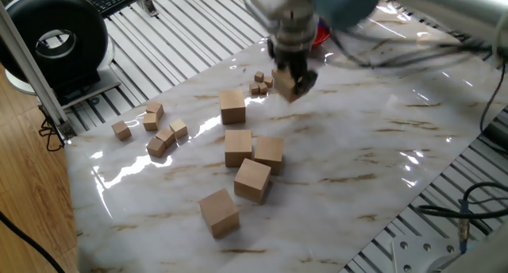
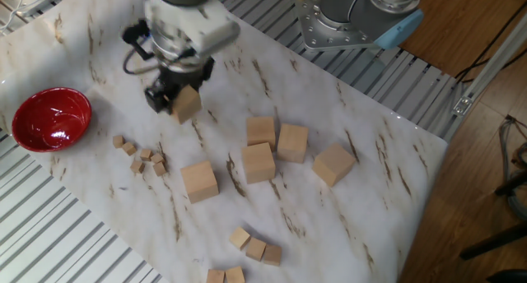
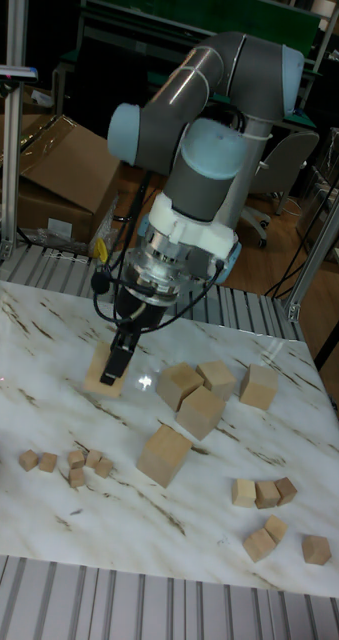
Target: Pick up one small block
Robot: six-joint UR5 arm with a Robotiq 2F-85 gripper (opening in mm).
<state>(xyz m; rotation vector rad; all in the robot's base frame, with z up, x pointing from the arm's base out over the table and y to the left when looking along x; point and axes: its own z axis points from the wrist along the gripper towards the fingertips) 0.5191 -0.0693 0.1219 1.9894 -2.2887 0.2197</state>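
One wooden block [image 2: 186, 104] sits clamped between the gripper [image 2: 171, 102] fingers, raised above the marble table [image 2: 370, 201]; red bowl [image 2: 49, 118] near its edge.

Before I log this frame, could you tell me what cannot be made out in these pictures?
- One fixed view: the gripper and arm are motion-blurred, so its hold on the block is unclear.
- One fixed view: the red bowl is mostly hidden behind the arm.
- Tall fixed view: the fingers cover part of the block; whether it touches the table cannot be told.
- Tall fixed view: the bowl is cut off at the left edge.
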